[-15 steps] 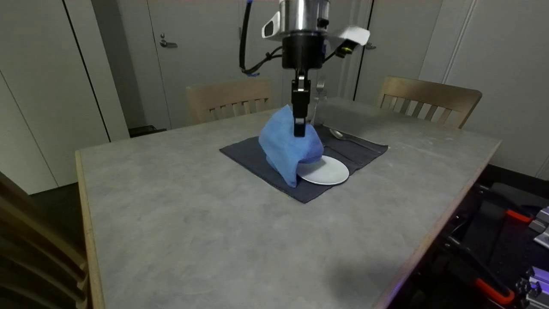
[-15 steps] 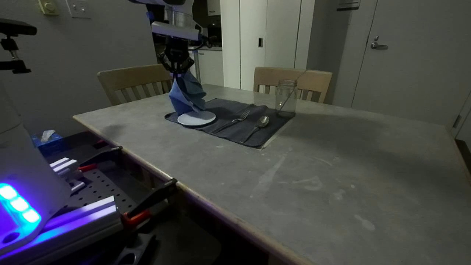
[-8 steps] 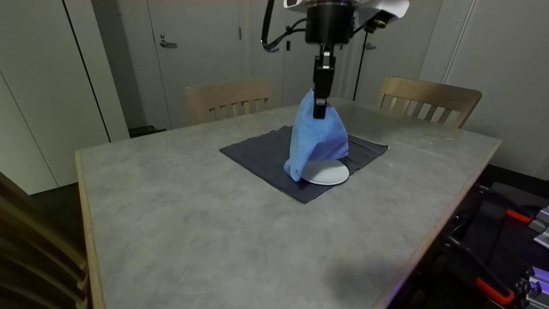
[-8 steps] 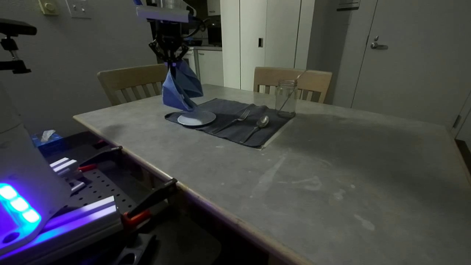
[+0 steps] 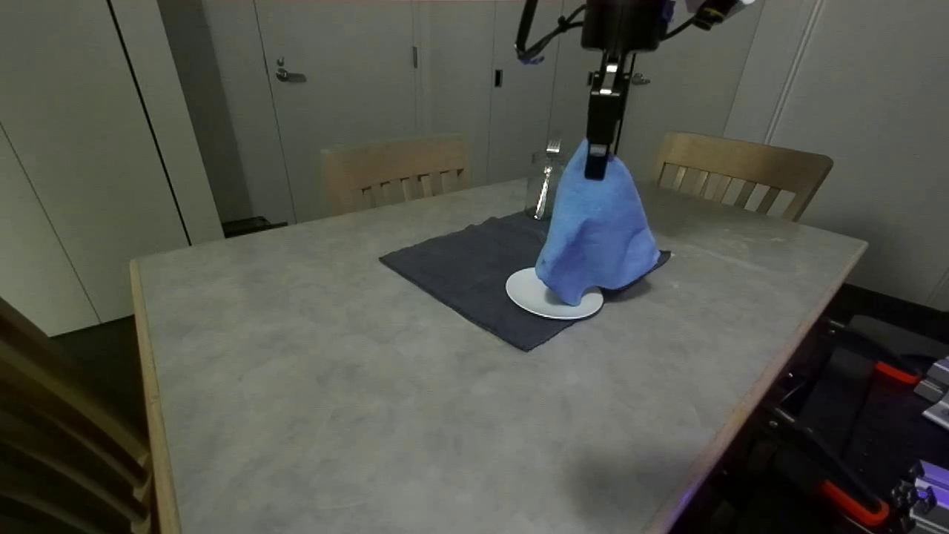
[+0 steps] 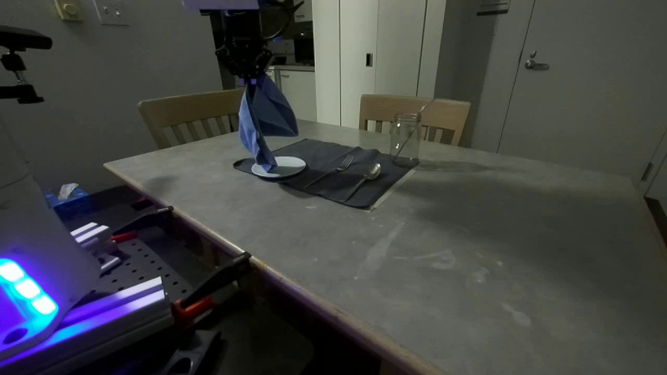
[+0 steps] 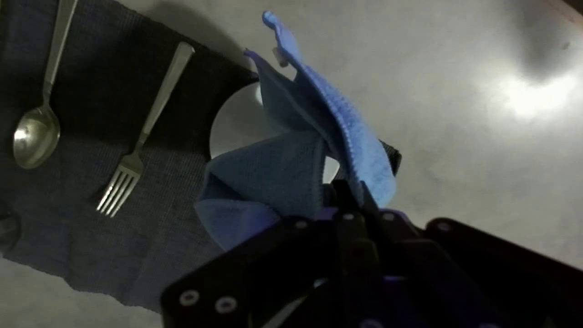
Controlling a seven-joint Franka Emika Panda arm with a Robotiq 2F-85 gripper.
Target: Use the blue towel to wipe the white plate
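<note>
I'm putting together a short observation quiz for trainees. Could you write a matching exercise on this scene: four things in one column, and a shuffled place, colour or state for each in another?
Things
1. towel
2. plate
3. spoon
4. glass jar

Descriptions
A. clear, with a fork leaning inside
B. metal, lying on the grey mat
C. pinched in the gripper, hanging down
D. white, partly hidden by the towel

Pairs: 1-C, 2-D, 3-B, 4-A

A fork (image 7: 154, 111) and a spoon (image 7: 38, 132) lie side by side on a dark grey mat (image 5: 460, 267), with a clear glass jar (image 6: 404, 139) upright at one corner, another fork (image 5: 546, 182) leaning inside, tines up. Wooden chairs (image 5: 741, 156) stand around the grey surface (image 5: 371, 408), pale doors (image 5: 348, 104) behind.
</note>
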